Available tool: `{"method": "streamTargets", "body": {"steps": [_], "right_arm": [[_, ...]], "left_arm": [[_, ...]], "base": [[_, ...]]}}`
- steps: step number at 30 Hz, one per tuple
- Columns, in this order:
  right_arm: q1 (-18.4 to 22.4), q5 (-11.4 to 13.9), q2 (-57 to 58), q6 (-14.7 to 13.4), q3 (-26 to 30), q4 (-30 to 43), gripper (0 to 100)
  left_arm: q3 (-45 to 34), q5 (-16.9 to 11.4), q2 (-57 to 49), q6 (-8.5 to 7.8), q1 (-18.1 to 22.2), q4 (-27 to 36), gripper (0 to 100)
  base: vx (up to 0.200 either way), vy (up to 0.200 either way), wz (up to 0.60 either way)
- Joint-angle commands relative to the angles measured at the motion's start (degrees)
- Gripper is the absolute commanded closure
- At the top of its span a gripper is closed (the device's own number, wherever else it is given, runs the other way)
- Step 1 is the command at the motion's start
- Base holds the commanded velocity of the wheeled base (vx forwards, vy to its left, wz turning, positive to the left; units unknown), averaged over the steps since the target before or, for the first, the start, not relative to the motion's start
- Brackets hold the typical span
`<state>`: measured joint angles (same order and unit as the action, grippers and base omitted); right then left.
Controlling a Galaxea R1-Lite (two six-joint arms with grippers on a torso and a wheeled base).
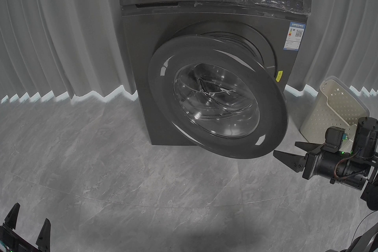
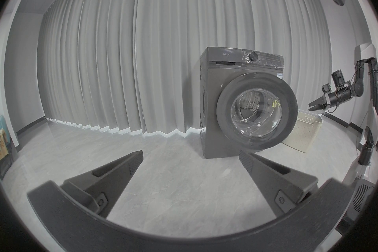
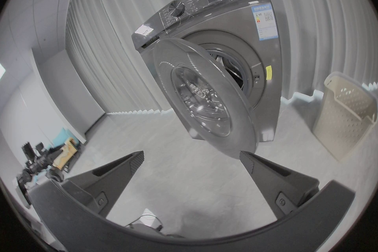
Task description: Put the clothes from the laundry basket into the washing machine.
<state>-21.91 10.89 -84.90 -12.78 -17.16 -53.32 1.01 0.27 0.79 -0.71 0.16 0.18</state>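
Grey washer [image 1: 212,56] stands on the floor [image 1: 98,154] w/ a pleated curtain [image 1: 59,28] behind it. Its round door [image 1: 218,97] is swung open toward the robot, hinged on washer's L side as robot sees it, and the drum mouth shows past the door's free edge. The basket [image 1: 334,111], pale & perforated, stands on the floor just beside washer on robot's R, close to the curtain; can't tell what's in it. R gripper [image 1: 285,147] hangs in front of washer's R front corner, betw. the door's free edge & the basket, level w/ the door's lower rim, near the rim but apart from it. Its fingers [image 1: 291,159] are spread wide, tips toward the door, nothing betw. them. The basket is just behind & to R of them, farther from the robot, not touching. L gripper [image 1: 31,212] is well apart from washer, out front & off to robot's L, well above the floor. Its fingers are also spread wide & empty, facing washer across bare floor; the basket is on washer's far side from them, well apart.
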Motion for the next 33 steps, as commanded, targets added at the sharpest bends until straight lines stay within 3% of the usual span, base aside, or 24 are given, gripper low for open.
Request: {"method": "streamTargets", "body": {"steps": [1,7,13,24,29,33], "right_arm": [[-2.7,0.5,-1.9,-2.5,-1.1,-0.6,0],[-3.9,0.9,-4.1,-3.6,-1.5,-0.7,0],[-5.5,1.0,-6.6,-6.2,-2.5,-0.7,0],[-4.0,0.2,-14.0,-5.8,-7.7,-4.6,0],[-1.6,-4.4,-17.1,-4.8,-9.6,-10.9,0],[-0.5,-4.8,-17.6,-2.3,-7.5,-14.0,0]], "left_arm": [[-0.9,-0.1,-0.8,-0.08,0.0,0.0,0],[-0.9,-0.1,-0.8,0.36,-0.1,0.0,0],[-1.0,0.0,-0.8,0.53,0.0,0.0,0],[-1.0,0.2,-0.8,0.44,0.0,0.0,0],[-1.0,0.3,-0.8,0.53,0.0,0.0,0],[-1.0,0.5,-0.8,0.53,0.0,0.0,0]], "base": [[0.000,0.000,0.00],[0.000,0.000,0.00],[0.200,-0.100,0.00],[0.000,0.000,0.00],[0.000,-0.040,0.00],[0.000,-0.200,0.00]]}}
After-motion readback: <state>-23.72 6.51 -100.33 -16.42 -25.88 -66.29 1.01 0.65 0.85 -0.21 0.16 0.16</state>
